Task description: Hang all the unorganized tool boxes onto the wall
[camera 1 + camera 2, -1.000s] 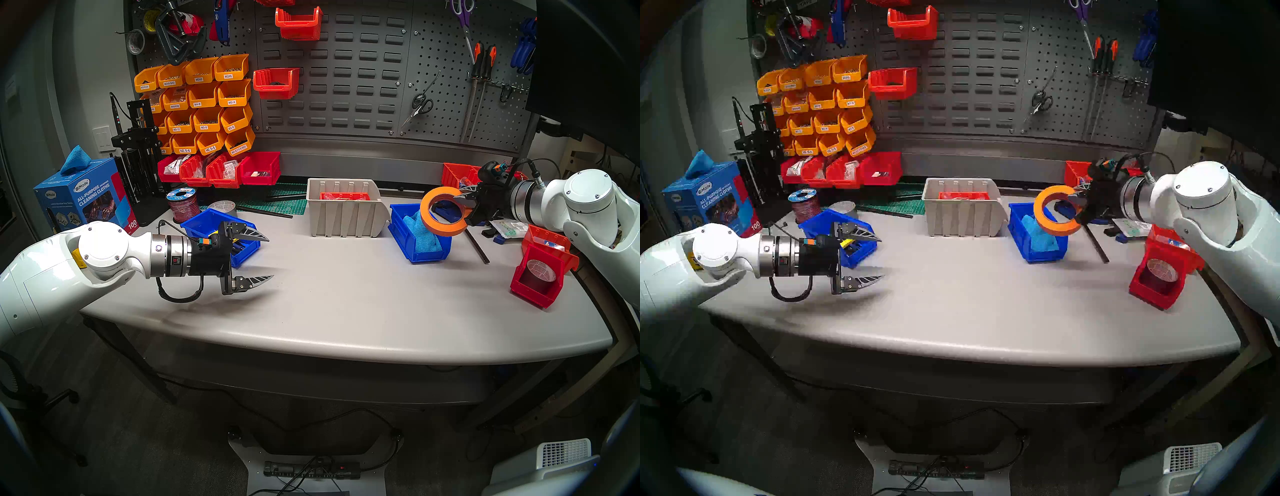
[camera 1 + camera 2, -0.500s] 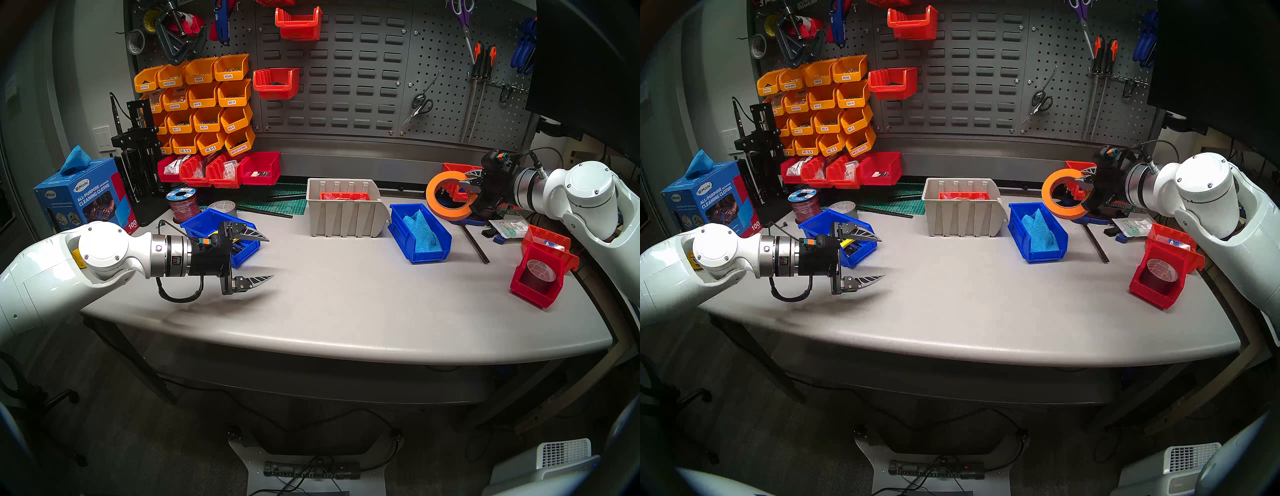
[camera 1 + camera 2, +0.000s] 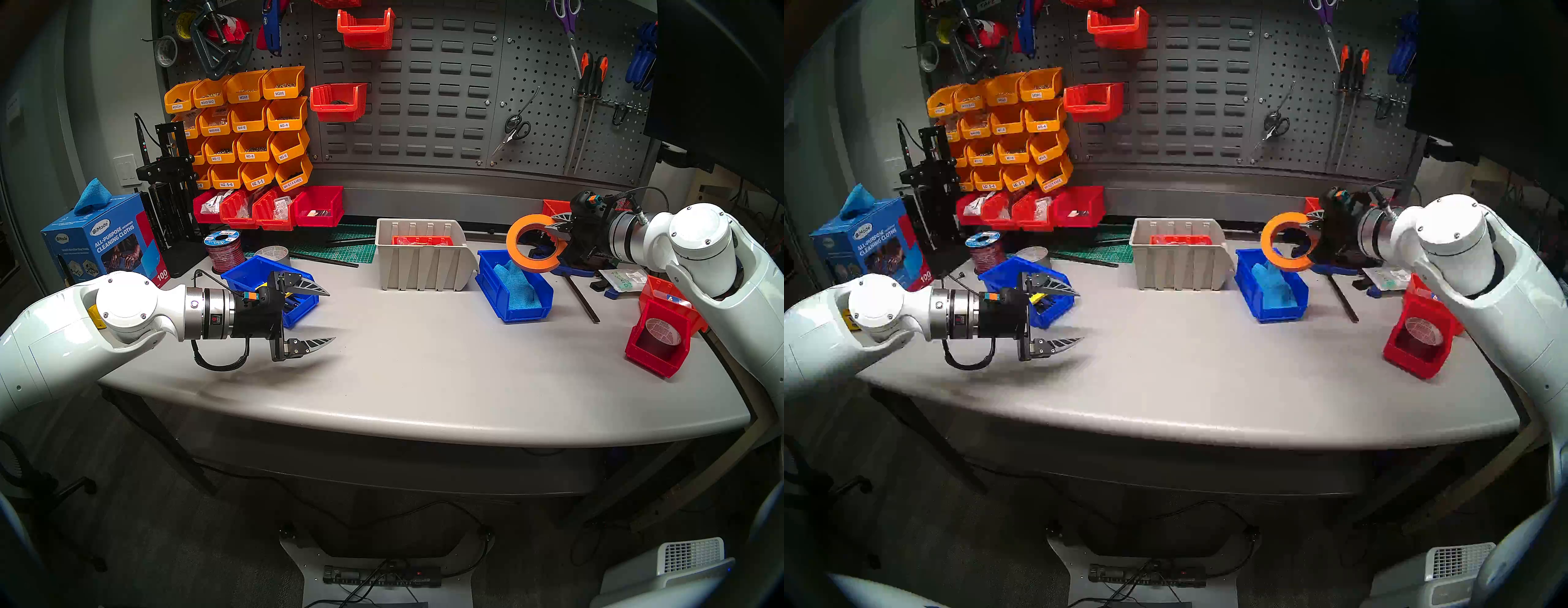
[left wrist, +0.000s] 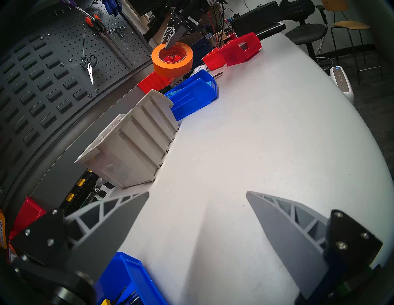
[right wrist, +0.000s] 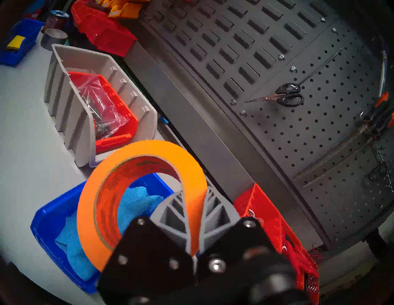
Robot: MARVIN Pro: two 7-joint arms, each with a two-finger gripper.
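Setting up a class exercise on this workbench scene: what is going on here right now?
The right gripper is shut on an orange tape roll, held in the air above a blue bin holding a blue cloth. The left gripper hangs open and empty. The beige bin sits on the table, not yet hung.

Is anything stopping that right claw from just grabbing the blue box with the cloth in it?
Yes: the right tool is shut on an orange tape roll, held in the air above the blue box, so it has no free grip. Nothing else visible stands between them; the box sits in the open on the table.
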